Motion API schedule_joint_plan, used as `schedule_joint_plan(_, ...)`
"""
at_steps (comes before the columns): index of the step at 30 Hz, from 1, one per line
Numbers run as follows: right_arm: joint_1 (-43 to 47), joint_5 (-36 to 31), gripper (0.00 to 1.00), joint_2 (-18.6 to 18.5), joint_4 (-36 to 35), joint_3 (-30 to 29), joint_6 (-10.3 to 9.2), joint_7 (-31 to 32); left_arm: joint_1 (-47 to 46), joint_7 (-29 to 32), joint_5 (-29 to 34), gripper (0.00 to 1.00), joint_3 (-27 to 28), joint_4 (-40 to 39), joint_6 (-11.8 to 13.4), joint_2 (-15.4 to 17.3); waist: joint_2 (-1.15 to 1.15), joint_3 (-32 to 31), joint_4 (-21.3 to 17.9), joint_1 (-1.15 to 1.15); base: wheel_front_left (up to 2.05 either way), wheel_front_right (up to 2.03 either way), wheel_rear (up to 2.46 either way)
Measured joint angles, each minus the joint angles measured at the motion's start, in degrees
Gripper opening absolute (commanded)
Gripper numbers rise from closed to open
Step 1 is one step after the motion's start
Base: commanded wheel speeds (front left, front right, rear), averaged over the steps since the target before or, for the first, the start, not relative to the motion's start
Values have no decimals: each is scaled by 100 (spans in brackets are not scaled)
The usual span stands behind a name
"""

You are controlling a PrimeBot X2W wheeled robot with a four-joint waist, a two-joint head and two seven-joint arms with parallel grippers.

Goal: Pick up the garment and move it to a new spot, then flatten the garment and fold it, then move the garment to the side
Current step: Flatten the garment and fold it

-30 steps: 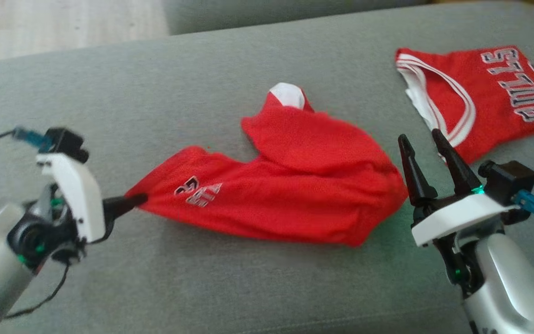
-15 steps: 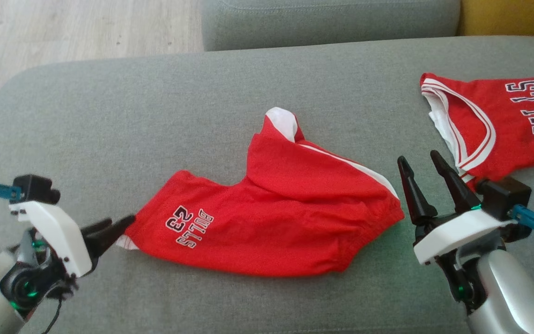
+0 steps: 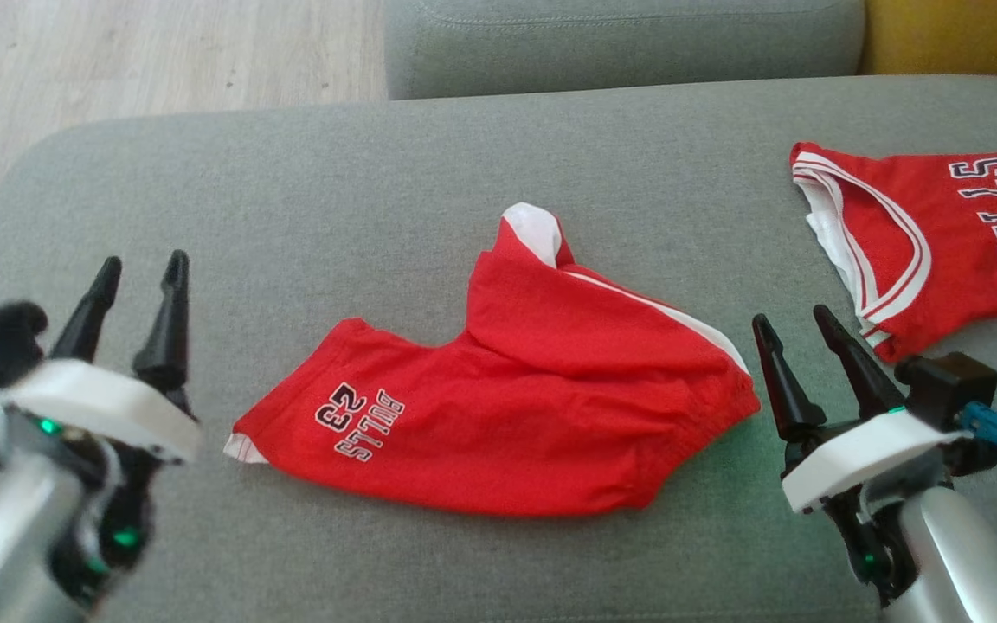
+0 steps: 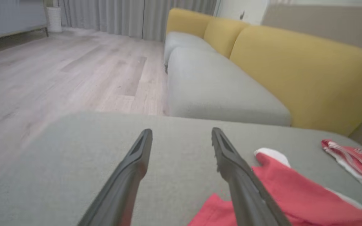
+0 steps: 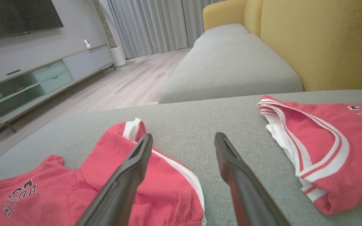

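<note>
Released from the left gripper (image 3: 143, 260), which a second ago pinched the leg hem and now stands clear at lower left with fingers apart, the red shorts (image 3: 533, 407) lie crumpled at frame centre on the grey cushion (image 3: 291, 216), one leg folded over. Right gripper (image 3: 789, 316), lower right: fingers likewise spread, empty, just beside the waistband. Relocation appears complete; flattening is judged next. Farther back, upper right: red jersey (image 3: 923, 234). Beyond: wood floor (image 3: 161, 52).
</note>
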Motion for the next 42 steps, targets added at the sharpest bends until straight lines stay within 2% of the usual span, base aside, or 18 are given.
schedule_joint_plan(1, -3, 0, 100, -1, 0, -18, 0, 42, 253, -2, 318, 100, 326, -224, 153, -211, 0, 9, 10, 0, 0, 0, 0)
schedule_joint_plan(3, -4, -1, 100, -1, 1, -29, 0, 102, 767, -1, 866, 100, 887, -601, 307, -633, 0, 16, 22, 0, 0, 0, 0)
schedule_joint_plan(6, -5, -10, 100, -2, 25, -45, 0, 274, 1471, -2, 1567, 100, 1439, -889, 279, -1144, 0, 19, 54, 0, 0, 0, 0)
schedule_joint_plan(10, -31, -27, 100, -15, 210, -37, 0, 743, 1913, -2, 2204, 100, 1693, -891, -27, -1517, 0, 28, 120, 0, 0, 0, 0)
schedule_joint_plan(17, -203, 29, 100, -19, 814, -25, 0, 2035, 1919, -2, 2630, 100, 1953, -683, -526, -2033, 0, 81, 280, 0, 0, 0, 0)
schedule_joint_plan(22, -560, 37, 99, -14, 980, -118, 0, 2331, 1918, -2, 2815, 100, 2158, -544, -779, -2292, 0, 145, 411, 0, 0, 0, 0)
schedule_joint_plan(24, -641, 40, 40, -13, 1038, -119, 0, 2426, 1918, -2, 2888, 100, 2247, -471, -854, -2364, 0, 171, 465, 0, 0, 0, 0)
schedule_joint_plan(25, -645, 43, 0, -14, 1047, -122, 0, 2457, 1918, -2, 2916, 100, 2276, -453, -891, -2392, 0, 183, 489, 0, 0, 0, 0)
schedule_joint_plan(34, -752, -8, 0, -92, 955, -316, 0, 2398, 1918, -2, 3159, 100, 2616, -345, -1152, -2641, 0, 307, 643, 0, 0, 0, 0)
schedule_joint_plan(42, -2043, 101, 0, -461, 1056, -147, 0, 2622, 1752, -2, 3349, 100, 2751, -296, -1416, -2899, 0, 690, 813, 1, 0, 0, 0)
